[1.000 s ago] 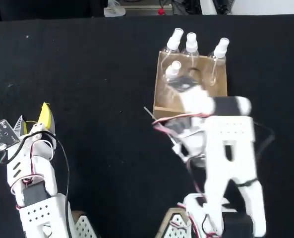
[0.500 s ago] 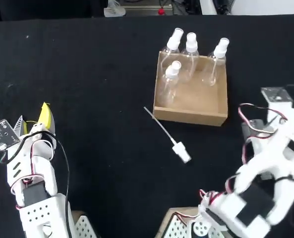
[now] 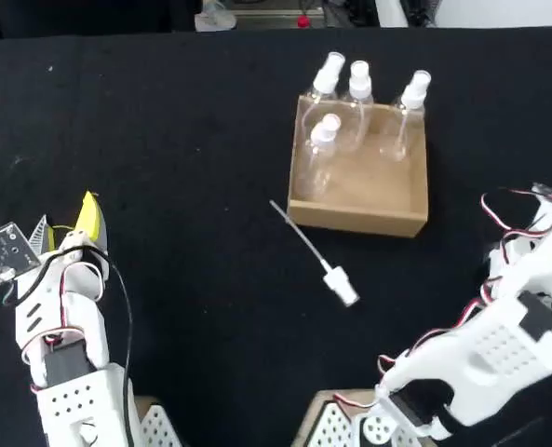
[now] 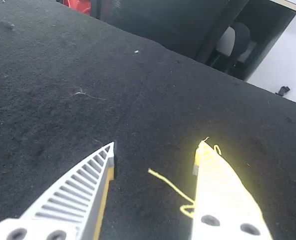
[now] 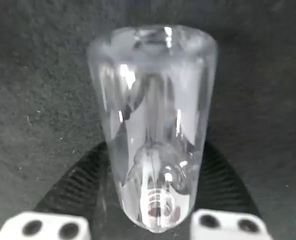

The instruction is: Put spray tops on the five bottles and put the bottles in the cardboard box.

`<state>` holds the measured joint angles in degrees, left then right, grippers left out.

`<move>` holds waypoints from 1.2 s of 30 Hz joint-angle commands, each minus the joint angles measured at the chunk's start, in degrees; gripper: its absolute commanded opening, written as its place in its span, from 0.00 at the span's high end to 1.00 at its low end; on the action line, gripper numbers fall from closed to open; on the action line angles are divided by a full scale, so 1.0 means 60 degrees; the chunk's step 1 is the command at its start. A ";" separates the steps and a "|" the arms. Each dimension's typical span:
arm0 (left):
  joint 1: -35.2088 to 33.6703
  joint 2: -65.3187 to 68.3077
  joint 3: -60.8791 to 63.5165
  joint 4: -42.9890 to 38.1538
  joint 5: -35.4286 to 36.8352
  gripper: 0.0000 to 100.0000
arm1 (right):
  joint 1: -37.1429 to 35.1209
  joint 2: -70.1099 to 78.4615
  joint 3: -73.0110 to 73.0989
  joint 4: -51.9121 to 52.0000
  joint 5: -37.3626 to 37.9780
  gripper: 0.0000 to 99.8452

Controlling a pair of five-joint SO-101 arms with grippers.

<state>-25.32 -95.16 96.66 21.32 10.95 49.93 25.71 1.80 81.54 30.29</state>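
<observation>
Swung off the cardboard box (image 3: pixel 359 216) within the last second, out to the table's 4 o'clock edge. Between the right gripper's still-opening jaws is the fifth bottle (image 5: pixel 152 90), threaded neck bare. Uncovered by that swing is the loose spray top (image 3: pixel 339 282), lying at the box's 6 o'clock. Standing inside already are four capped bottles (image 3: pixel 320 154). Parked at 8 o'clock is the left gripper (image 4: pixel 155 147), jaws apart, empty. Left to do, likely: cap it, box it.

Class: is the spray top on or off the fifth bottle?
Off: the bottle has a bare threaded neck; a spray top lies loose.
</observation>
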 commanded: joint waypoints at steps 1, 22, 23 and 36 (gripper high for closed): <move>0.0110 -0.0117 0.0198 -0.0205 -0.0015 0.75 | 0.0132 0.0388 -0.1179 0.0791 0.0527 0.82; 0.0139 -0.0117 0.0198 -0.0205 -0.0015 0.75 | 0.0117 -0.0901 -0.1399 0.1040 0.0527 0.81; 0.0139 -0.0117 0.0198 -0.0205 -0.0015 0.75 | 0.0015 -0.0828 -0.1399 0.1040 0.0542 0.80; 0.0139 -0.0117 0.0198 -0.0205 -0.0015 0.75 | -0.0835 -0.1209 -0.1341 0.0645 0.1553 0.75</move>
<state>-25.32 -95.16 96.66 21.32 10.95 45.71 23.16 -3.56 86.90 39.08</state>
